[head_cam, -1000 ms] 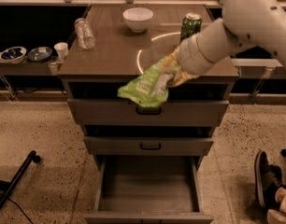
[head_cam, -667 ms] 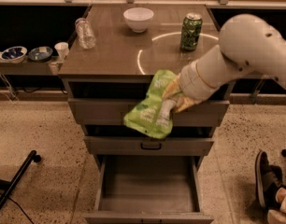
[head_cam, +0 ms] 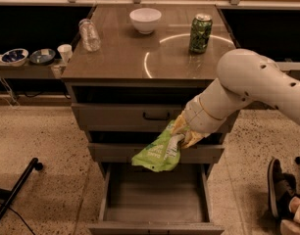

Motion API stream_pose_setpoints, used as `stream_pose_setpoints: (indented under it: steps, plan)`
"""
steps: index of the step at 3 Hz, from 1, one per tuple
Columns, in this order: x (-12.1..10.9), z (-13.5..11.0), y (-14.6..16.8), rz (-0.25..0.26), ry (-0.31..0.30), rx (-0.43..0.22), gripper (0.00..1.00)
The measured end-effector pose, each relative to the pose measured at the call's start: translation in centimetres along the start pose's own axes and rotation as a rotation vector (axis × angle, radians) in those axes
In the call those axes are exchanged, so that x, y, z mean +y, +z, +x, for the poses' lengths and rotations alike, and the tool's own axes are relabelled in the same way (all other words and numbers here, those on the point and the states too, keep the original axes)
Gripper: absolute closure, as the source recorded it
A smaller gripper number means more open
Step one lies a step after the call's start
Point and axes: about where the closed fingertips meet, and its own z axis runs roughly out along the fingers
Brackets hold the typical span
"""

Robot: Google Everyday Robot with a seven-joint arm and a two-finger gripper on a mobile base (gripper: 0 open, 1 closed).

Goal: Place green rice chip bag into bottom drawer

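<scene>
The gripper [head_cam: 183, 134] sits low in front of the cabinet, level with the middle drawer [head_cam: 115, 152], and its two yellowish fingers [head_cam: 193, 139] are pinched tight on the upper right end of the green rice chip bag [head_cam: 159, 153]. That's a firm clamp, with no gap showing between the fingers and the pouch. The bag dangles down and to the left from that grip, crumpled, its white label panel facing out. It hangs across the middle drawer's front, with its bottom edge just over the mouth of the bottom drawer [head_cam: 155, 202]. The pouch is in the air, not inside the box.

The bottom drawer is pulled well out toward the camera, bare grey floor on show, directly under the bag. Behind the gripper the white arm [head_cam: 258, 80] sweeps up and off to the right edge, crossing the cabinet's right corner. Above the bag, the top drawer [head_cam: 115, 116] shows its black handle [head_cam: 156, 116].

Up on the cabinet top [head_cam: 120, 62] a dark green soda can [head_cam: 200, 32] stands upright at the back right, a white bowl [head_cam: 145, 19] sits back centre, and a clear plastic bottle [head_cam: 89, 34] lies at the left. On the shelf to the left are two small bowls [head_cam: 14, 56] and a white cup [head_cam: 65, 52]. A black pole [head_cam: 15, 192] lies on the speckled floor at lower left.
</scene>
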Motion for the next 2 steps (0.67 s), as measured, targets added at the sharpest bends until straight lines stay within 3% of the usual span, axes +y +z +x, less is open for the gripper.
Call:
stream_pose_setpoints:
  steps: [1,2]
  plan:
    - [0.8,2.1,3.9,-0.004,0.120,-0.061,1.00]
    - [4.7,3.3,12.0,0.009,0.303,-0.217,1.00]
